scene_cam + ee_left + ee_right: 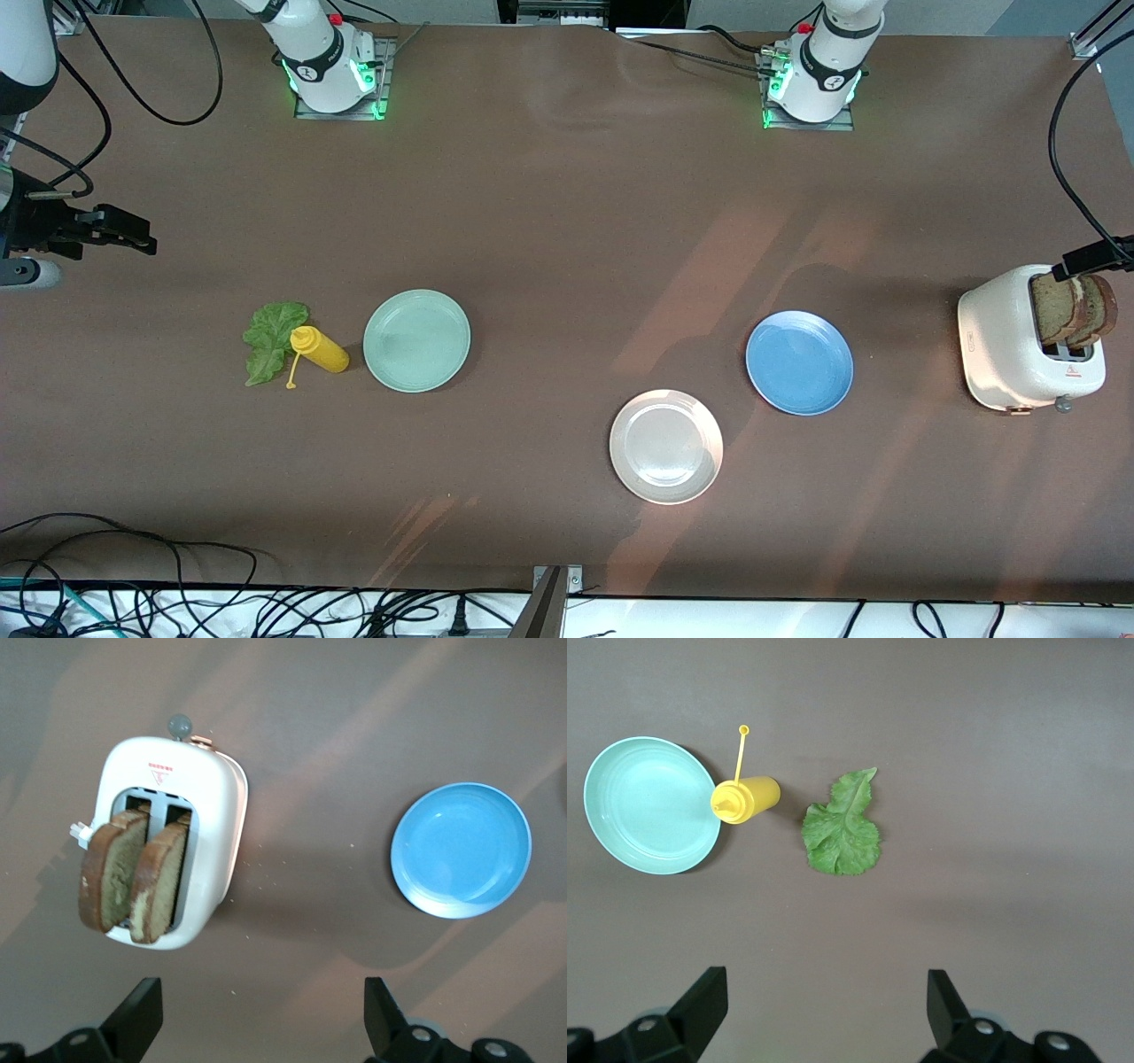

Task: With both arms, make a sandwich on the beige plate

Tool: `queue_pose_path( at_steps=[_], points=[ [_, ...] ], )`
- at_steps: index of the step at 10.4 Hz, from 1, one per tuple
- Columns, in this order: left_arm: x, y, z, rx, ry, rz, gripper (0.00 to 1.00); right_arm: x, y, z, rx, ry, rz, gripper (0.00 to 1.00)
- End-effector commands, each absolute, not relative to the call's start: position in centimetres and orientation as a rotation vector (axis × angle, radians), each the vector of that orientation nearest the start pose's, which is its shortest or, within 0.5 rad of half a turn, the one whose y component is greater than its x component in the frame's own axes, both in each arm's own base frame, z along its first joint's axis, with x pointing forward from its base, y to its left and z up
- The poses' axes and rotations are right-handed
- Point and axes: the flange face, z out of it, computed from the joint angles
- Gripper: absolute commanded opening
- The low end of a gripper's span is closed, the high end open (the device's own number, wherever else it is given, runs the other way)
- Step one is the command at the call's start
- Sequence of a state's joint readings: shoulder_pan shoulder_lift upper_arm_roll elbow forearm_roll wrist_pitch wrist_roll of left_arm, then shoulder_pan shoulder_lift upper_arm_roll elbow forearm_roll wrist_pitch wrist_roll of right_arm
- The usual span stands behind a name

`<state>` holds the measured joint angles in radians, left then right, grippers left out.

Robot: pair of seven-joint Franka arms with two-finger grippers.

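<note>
- Two slices of brown bread stand upright in the slots of a white toaster at the left arm's end of the table, side by side, their tops sticking out well above the slots.
- Beige plate: bare, near the middle of the table, nearer to the front camera than the other plates.
- Lettuce leaf: flat on the table toward the right arm's end, with a yellow squeeze bottle lying on its side just beside it, its cap hanging off on a strap.
- Mint-green plate: next to the bottle, bare.
- Blue plate: between the beige plate and the toaster, bare, a little farther from the front camera than the beige plate.
- Left gripper: up over the table by the toaster, jaws spread wide, holding nothing and touching nothing; only a dark part of it shows at the edge of the front view.
- Right gripper: over the right arm's end of the table, above bare surface near the lettuce, jaws likewise spread wide and empty.
</note>
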<state>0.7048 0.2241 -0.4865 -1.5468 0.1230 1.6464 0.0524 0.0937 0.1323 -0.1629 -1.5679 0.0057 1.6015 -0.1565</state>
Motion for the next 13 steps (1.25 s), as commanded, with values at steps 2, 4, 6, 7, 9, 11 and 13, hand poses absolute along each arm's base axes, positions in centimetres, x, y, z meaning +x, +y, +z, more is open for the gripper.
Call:
queue_pose_path(
  at_steps=[2,4,6,7,9,11,13],
  points=[
    [60.6,20.8,46.9,-3.088,-0.074,0.200,1.00,58.9,-3.6,55.6,-3.131,-0.116,0.142,1.00],
    [60.8,23.0,43.3,-3.085,0.009,0.256,1.00,58.8,-3.4,55.7,-3.125,-0.118,0.140,1.00],
    [60.7,24.0,40.3,-3.096,0.030,0.323,1.00,58.9,-3.4,55.8,-3.118,-0.114,0.134,1.00],
    [60.7,24.1,39.6,-3.102,0.032,0.340,1.00,58.8,-3.3,55.7,-3.117,-0.117,0.143,1.00],
    [60.6,24.2,38.2,-3.099,0.042,0.384,1.00,58.7,-3.7,55.5,-3.115,-0.107,0.160,1.00],
    [60.4,24.7,37.3,-3.103,0.036,0.409,0.98,58.7,-4.4,55.4,-3.115,-0.095,0.162,1.00],
    [60.2,25.0,36.0,-3.059,0.098,0.456,0.70,58.9,-4.5,55.2,-3.116,-0.100,0.157,1.00]
  ],
)
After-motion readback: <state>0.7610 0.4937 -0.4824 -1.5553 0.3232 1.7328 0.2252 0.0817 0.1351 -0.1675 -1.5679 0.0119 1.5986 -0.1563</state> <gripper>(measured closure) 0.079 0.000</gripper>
